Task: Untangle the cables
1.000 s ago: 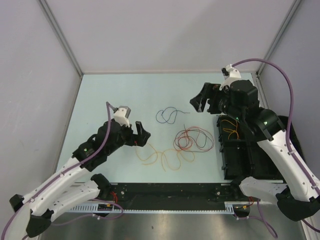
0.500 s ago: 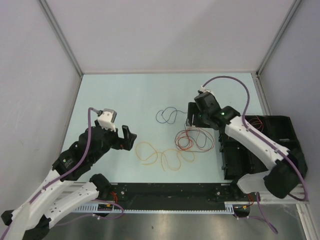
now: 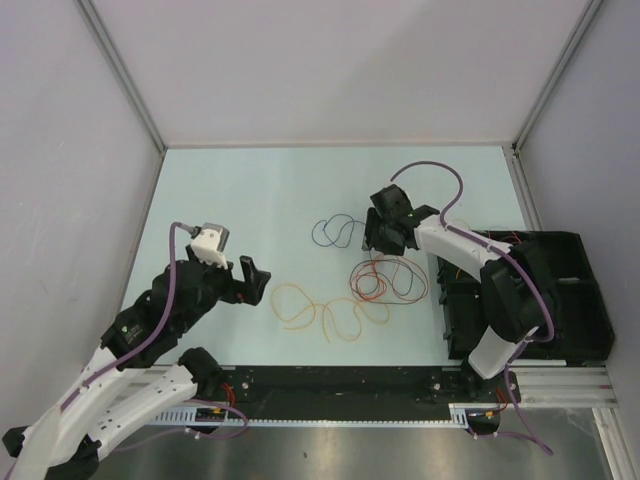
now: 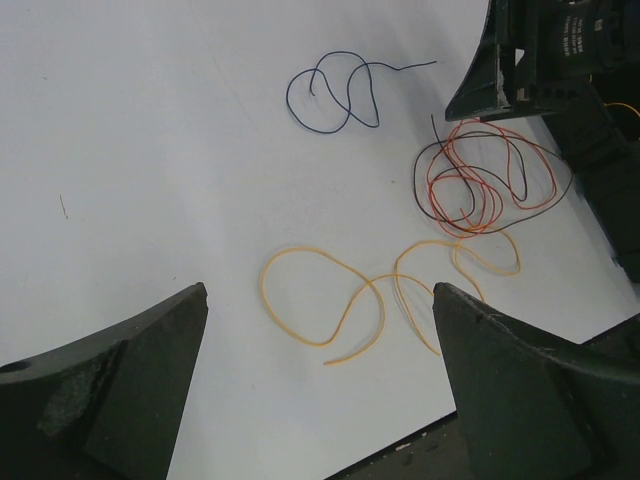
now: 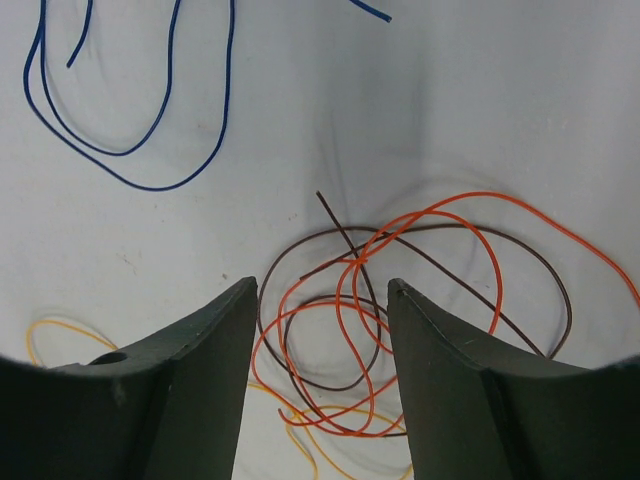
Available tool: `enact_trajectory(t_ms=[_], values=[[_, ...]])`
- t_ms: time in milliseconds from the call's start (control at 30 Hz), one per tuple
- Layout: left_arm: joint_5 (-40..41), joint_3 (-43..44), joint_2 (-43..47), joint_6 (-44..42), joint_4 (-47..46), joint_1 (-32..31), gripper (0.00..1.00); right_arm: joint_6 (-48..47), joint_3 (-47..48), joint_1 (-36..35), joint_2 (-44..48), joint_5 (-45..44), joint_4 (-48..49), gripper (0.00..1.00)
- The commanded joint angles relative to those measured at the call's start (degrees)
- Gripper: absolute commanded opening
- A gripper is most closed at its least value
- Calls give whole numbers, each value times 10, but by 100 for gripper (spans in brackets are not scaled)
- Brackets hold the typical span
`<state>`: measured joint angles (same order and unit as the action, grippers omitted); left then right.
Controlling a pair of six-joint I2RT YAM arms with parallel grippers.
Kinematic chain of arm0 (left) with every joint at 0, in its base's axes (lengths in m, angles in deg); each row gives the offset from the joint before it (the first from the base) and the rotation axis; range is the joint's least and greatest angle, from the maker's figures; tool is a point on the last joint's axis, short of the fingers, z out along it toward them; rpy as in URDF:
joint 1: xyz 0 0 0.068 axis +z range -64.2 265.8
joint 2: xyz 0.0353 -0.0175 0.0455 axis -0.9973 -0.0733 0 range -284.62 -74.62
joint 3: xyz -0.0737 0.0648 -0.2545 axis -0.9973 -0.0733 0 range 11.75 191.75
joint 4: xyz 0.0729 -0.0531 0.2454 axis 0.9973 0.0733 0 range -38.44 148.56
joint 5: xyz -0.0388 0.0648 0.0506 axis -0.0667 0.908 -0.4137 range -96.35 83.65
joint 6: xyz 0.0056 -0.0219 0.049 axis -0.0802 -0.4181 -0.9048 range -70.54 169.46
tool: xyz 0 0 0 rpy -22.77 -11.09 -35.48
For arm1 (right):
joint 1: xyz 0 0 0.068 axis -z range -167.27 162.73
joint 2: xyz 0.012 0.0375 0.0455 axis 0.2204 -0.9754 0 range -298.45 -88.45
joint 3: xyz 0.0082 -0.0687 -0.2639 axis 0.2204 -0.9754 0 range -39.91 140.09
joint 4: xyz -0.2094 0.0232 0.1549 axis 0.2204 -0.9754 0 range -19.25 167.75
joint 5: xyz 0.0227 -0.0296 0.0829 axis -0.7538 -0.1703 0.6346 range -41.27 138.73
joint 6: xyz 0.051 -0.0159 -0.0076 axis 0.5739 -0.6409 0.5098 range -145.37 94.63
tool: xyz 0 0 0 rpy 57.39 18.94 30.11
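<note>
A red cable and a black cable lie tangled together in loops at table centre-right; both show in the right wrist view, the red cable crossing the black cable. An orange-yellow cable loops in front of them, its right end touching the tangle. A dark blue cable lies apart behind. My right gripper is open, low over the tangle's far-left edge, fingers straddling the loops. My left gripper is open, left of the orange-yellow cable, holding nothing.
A black bin stands at the right edge with more thin wires inside. A black rail runs along the table's near edge. Grey walls enclose the table on the left, back and right.
My right arm has swung from the bin leftward and down over the red and black tangle. My left gripper has drawn back left, away from the orange-yellow cable.
</note>
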<state>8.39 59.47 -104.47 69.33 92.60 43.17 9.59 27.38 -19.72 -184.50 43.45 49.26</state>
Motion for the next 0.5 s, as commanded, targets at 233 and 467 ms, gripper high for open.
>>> enact_trajectory(t_ms=[233, 467], values=[[-4, -2, 0, -12, -18, -1, 100, 29, 3, 9, -55, -11, 35, 53], [-5, -2, 0, -12, -19, 4, 100, 36, 3, 6, -75, -18, 40, 50]])
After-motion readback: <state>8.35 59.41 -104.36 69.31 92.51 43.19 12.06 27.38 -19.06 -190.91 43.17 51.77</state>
